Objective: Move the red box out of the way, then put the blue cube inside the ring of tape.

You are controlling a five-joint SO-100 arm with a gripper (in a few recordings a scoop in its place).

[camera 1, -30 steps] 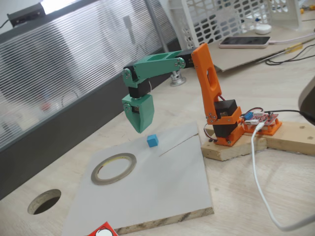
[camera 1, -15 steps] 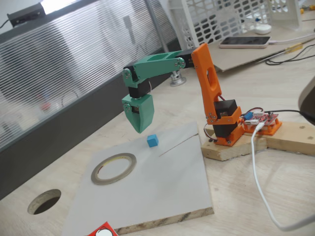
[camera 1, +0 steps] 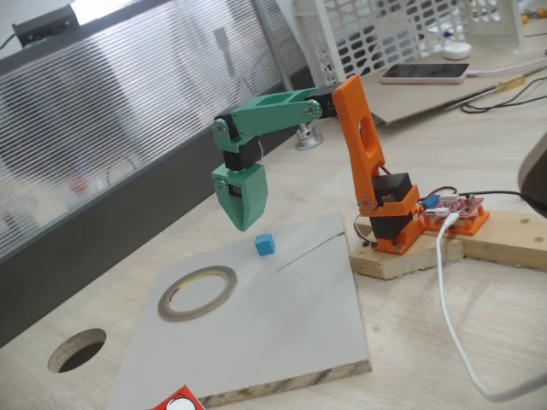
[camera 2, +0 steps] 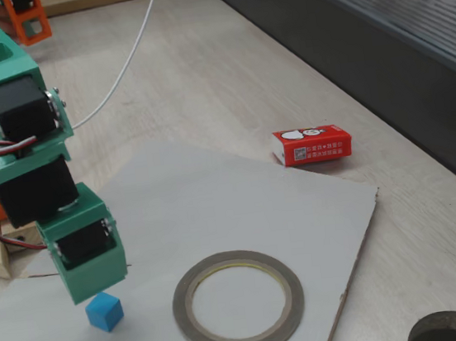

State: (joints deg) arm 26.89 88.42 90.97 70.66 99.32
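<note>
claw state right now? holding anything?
Claw: hanging just above the blue cube, not holding it. The green fingers are closed, as both fixed views show.

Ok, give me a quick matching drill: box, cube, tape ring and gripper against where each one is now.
Things:
1. box
2. cube
3. tape ring
4. gripper

Places:
A. lying flat on the grey board, centre empty
B. hanging just above the cube
C. on the bare table, off the board
D. on the board, outside the ring

Pairs: 1-C, 2-D, 3-A, 4-B
</note>
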